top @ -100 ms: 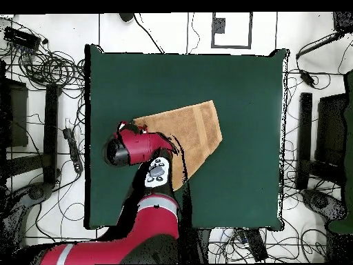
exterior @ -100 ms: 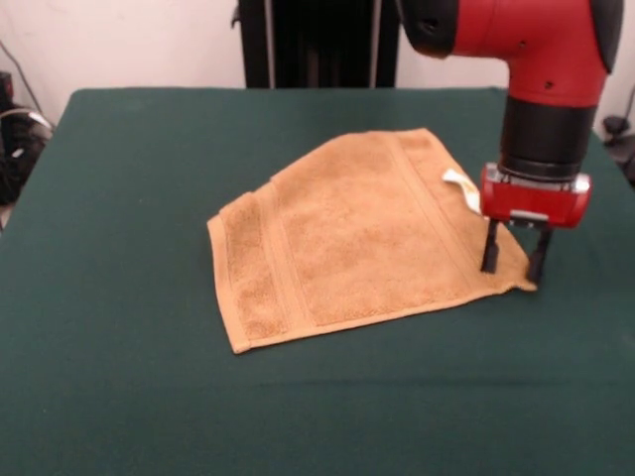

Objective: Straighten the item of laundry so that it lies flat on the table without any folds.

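The towel (exterior @ -100 ms: 347,238) lies mid-worktop (exterior @ -100 ms: 119,377), its far part apparently folded under. The pincer (exterior @ -100 ms: 514,260), fingers apart, stands over the right corner by the tag (exterior @ -100 ms: 460,187), probably to grip and pull it flat.

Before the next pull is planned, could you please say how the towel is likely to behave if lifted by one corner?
The towel will probably droop limply: it is soft terry, already folded over itself. It looks light, so it should follow the gripper, though it may drag on the felt-like table.
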{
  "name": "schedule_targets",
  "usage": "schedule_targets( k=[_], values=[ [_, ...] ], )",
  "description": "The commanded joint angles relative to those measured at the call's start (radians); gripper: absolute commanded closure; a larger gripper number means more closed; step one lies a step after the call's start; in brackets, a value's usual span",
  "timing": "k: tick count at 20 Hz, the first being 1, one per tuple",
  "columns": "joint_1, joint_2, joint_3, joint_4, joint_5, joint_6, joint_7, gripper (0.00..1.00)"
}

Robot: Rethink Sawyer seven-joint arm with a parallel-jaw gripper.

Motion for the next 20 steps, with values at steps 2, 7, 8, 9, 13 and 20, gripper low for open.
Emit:
schedule_targets(
  k=[2,7,8,9,13,20],
  values=[
    [0.048,0.197,0.070,-0.019,0.131,-0.083,0.238,1.00],
    [-0.012,0.133,0.172,0.017,0.092,-0.032,0.129,1.00],
    [-0.028,0.125,0.204,0.023,0.082,-0.033,0.114,1.00],
    [-0.051,0.117,0.238,0.029,0.066,-0.042,0.098,1.00],
    [-0.145,0.120,0.402,0.039,-0.004,-0.077,0.026,1.00],
    [-0.070,0.079,0.345,0.001,-0.004,-0.037,0.060,1.00]
  ],
)
